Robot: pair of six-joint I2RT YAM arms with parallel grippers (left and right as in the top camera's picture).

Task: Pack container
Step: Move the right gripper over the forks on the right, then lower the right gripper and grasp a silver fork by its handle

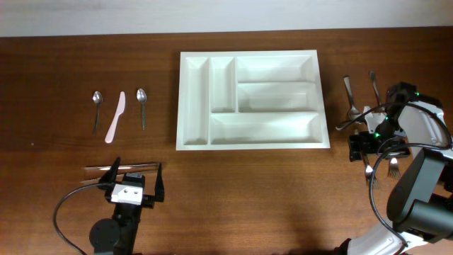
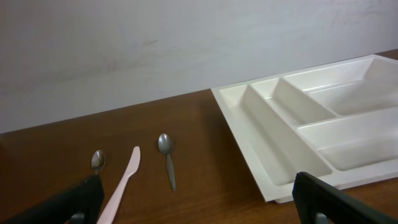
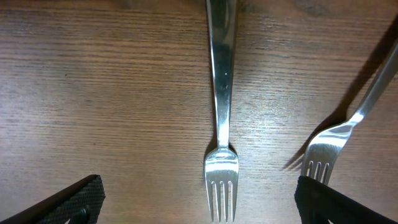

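i have both jaws wide apart, empty: right gripper (image 3: 202,202) over a fork (image 3: 222,93) ready to straddle it, left gripper (image 1: 136,177) idle facing the bare container (image 1: 182,99).

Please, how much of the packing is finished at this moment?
Done: nothing; all five compartments of the container are empty. In hand: the open right claw hangs over a fork, gripping nothing. Still to do: two spoons, a pink knife and the forks lie on the table, unpacked.
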